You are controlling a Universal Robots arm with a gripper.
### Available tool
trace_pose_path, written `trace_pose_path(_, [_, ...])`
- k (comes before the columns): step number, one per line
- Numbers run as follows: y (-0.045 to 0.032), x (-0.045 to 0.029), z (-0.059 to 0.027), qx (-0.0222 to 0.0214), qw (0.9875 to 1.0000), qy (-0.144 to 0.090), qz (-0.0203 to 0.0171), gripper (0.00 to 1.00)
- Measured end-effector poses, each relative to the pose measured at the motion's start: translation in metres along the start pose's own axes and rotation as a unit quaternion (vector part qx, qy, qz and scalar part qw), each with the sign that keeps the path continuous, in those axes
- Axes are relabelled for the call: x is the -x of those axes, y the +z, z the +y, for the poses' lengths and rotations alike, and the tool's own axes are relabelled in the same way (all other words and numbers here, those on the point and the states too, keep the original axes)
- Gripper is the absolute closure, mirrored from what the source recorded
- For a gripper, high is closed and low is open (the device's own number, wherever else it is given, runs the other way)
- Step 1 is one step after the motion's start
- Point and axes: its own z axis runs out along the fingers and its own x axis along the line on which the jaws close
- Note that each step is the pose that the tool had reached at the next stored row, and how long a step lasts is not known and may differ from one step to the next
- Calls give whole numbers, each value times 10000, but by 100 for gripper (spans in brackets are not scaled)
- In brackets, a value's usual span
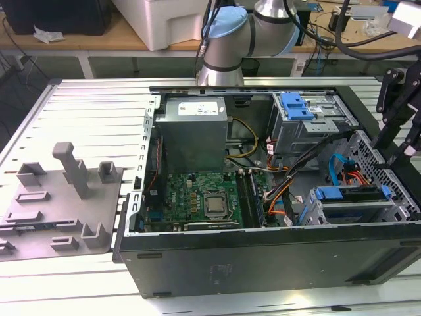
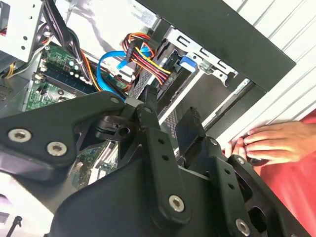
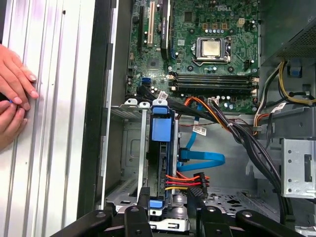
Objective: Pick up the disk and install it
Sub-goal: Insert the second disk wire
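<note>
Tool [image 3: 168, 210] fingers hang apart and empty over the drive cage [image 3: 129, 163]; disk [image 3: 162, 148] sits edge-on in its slot, blue caddy rail uppermost; a person's hand [image 2: 276, 140] rests on the counter [image 1: 99, 118], clear of the case.

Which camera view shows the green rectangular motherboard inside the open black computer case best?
The first wrist view: the green motherboard faces the camera squarely. The exterior view shows the motherboard slanted; the second wrist view catches one corner.

A ribbed silver metal worktable [image 1: 99, 112] fills the foreground under bright, even light. Behind it runs a wooden bench [image 1: 125, 39] (cables trailing over its far end) carrying 1 white box [image 1: 164, 20] and 1 black case [image 1: 59, 14].
</note>
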Motion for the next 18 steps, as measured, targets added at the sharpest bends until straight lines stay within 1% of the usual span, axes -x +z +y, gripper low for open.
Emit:
trace_pose_path(3, [0,0,0,-1,10000,0,2,57])
trace_pose_path(4, [1,3,9,-36,10000,2,4,57])
trace_pose_path(5, [4,5,38,-136,9999,-1,23,57])
trace_pose_path(6, [5,5,52,-160,9999,-3,34,57])
trace_pose_path(7, [14,8,97,-198,9998,-7,52,57])
trace_pose_path(8, [22,11,119,-215,9998,-10,59,57])
trace_pose_path(10, [38,21,143,-281,9996,-11,65,57])
trace_pose_path(11, [41,32,149,-337,9994,-7,68,57])
trace_pose_path(12, [44,43,154,-408,9991,-3,72,57])
trace_pose_path(14, [47,60,157,-512,9987,2,78,57])
trace_pose_path(16, [51,96,180,-725,9973,23,95,57])
trace_pose_path(18, [55,113,205,-833,9965,35,103,57])
